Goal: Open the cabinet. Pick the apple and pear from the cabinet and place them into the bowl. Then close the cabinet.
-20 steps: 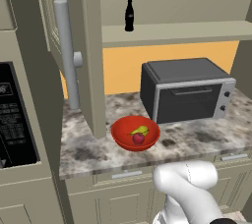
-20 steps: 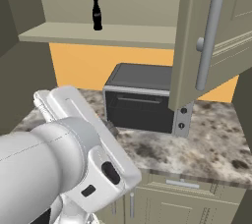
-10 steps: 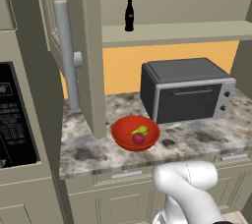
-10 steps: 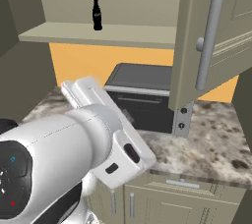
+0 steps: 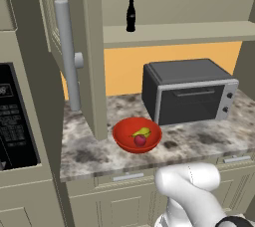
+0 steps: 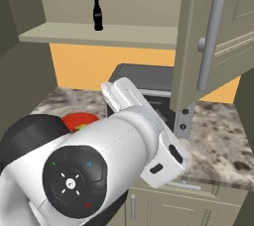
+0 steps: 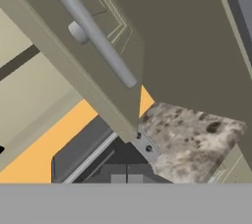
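From the left base view, the cabinet [image 5: 74,56] stands open, its left door swung out toward the camera with the long grey bar handle [image 5: 67,54] on its face. On the cabinet shelf [image 5: 179,33] a dark bottle [image 5: 130,16] stands upright, to the right of that door. Below the shelf the wall is orange. The speckled stone tabletop [image 5: 94,154] carries a toaster oven [image 5: 187,91], and the red bowl [image 5: 136,134] sits just left of and in front of the oven, below the door's lower edge. The pear [image 5: 141,132] and the apple [image 5: 140,141] both lie inside the bowl, touching or nearly so. Left of the cabinet a black appliance panel [image 5: 15,116] is set into a tall unit.

From the right base view, the right door [image 6: 213,41] hangs open above the oven [image 6: 144,79], the bottle [image 6: 97,15] up on the shelf to the oven's left. The robot's arm hides most of the bowl [image 6: 79,119].

In the hand view, the right door [image 7: 98,56] and its handle [image 7: 91,31] run slantwise, with the oven [image 7: 93,154] and tabletop [image 7: 192,139] beyond. Whether the gripper is wide or narrow, I cannot tell.
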You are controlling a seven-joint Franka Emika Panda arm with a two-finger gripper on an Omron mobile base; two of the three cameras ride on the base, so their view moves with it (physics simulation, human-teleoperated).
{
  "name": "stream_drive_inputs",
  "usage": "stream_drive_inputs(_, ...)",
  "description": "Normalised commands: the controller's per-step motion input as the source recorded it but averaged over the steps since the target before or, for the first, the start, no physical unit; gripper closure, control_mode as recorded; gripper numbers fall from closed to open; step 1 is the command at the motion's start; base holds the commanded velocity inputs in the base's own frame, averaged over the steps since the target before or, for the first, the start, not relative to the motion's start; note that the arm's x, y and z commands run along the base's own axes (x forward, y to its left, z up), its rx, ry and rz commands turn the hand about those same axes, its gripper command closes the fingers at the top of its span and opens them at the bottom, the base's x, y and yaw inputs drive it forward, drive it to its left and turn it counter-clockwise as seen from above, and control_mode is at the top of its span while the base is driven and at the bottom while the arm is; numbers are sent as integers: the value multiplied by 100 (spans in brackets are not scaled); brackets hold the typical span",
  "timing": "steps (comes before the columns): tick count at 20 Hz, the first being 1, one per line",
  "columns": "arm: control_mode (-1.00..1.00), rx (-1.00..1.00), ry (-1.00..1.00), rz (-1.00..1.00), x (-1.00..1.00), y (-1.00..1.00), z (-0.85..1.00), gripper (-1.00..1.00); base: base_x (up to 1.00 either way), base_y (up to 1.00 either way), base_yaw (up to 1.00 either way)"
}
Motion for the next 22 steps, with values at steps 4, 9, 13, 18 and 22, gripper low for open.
stream_drive_inputs(4,-100,0,0,0,39,-11,0,100,0,0,0)
stream_drive_inputs(9,-100,0,-1,0,39,-7,0,100,0,0,0)
stream_drive_inputs(13,-100,0,-4,0,41,-10,-2,100,0,0,0)
stream_drive_inputs(18,-100,0,-5,0,47,-7,-11,100,0,0,0)
stream_drive_inputs(22,-100,0,-4,0,33,-26,-10,100,0,0,0)
